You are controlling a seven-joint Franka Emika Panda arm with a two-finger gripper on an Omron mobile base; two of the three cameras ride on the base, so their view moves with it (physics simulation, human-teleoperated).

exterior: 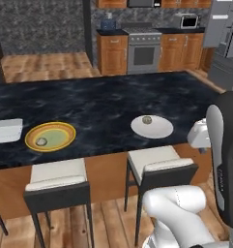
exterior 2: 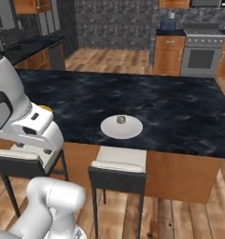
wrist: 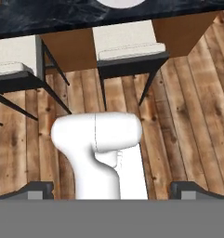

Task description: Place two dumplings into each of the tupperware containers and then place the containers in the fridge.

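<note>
Dumplings (exterior: 147, 119) sit unpacked on the worktop (exterior: 113, 104) beyond my gripper (wrist: 111, 191), fingers apart and empty; everything remains.

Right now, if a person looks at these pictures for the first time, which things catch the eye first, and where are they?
The dark marbled island counter stands out most. A round white plate with one dumpling lies near its front edge. To the left lies a yellow-rimmed green plate with another dumpling, and a white tupperware container sits at the left edge. Two stools stand below, and the end effector points down at the wooden floor.
</note>
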